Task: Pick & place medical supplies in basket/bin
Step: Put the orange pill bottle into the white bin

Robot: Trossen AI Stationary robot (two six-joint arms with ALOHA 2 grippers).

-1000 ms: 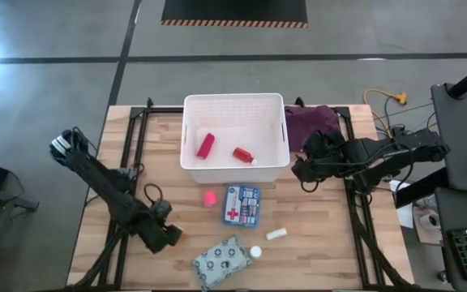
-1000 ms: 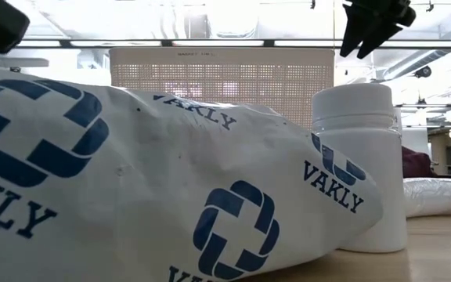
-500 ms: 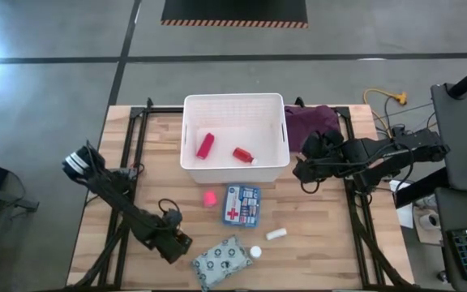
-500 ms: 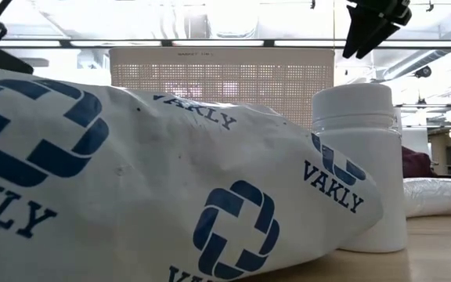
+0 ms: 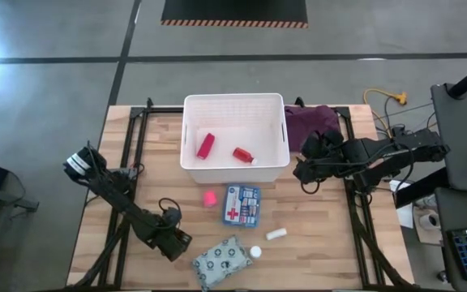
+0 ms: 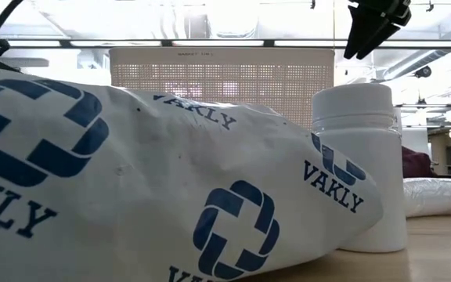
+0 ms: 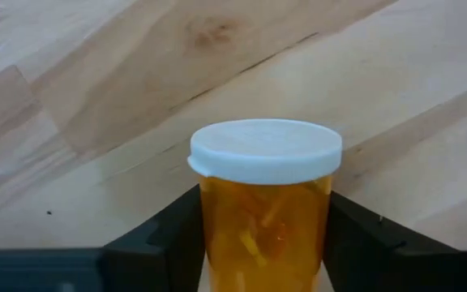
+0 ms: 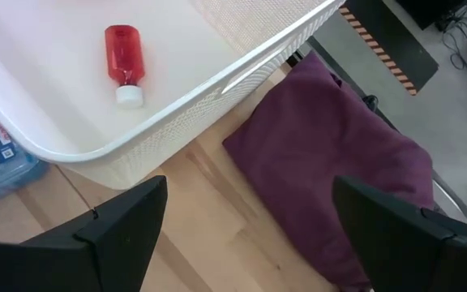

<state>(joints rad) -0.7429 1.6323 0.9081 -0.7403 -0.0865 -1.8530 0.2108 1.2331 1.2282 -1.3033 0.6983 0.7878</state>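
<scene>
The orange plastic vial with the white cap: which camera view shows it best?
The left wrist view: the orange plastic vial with the white cap fills the frame between the left end effector fingers. No other view shows it.

"VAKLY" w/ blue logo on pouch (image 6: 131,180), red cross on first-aid box (image 5: 241,205)

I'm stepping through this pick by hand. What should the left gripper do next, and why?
Probably finish closing, then lift: the left gripper has its fingers against both sides of the orange vial, which still lies on its side on the table, away from the basket.
</scene>
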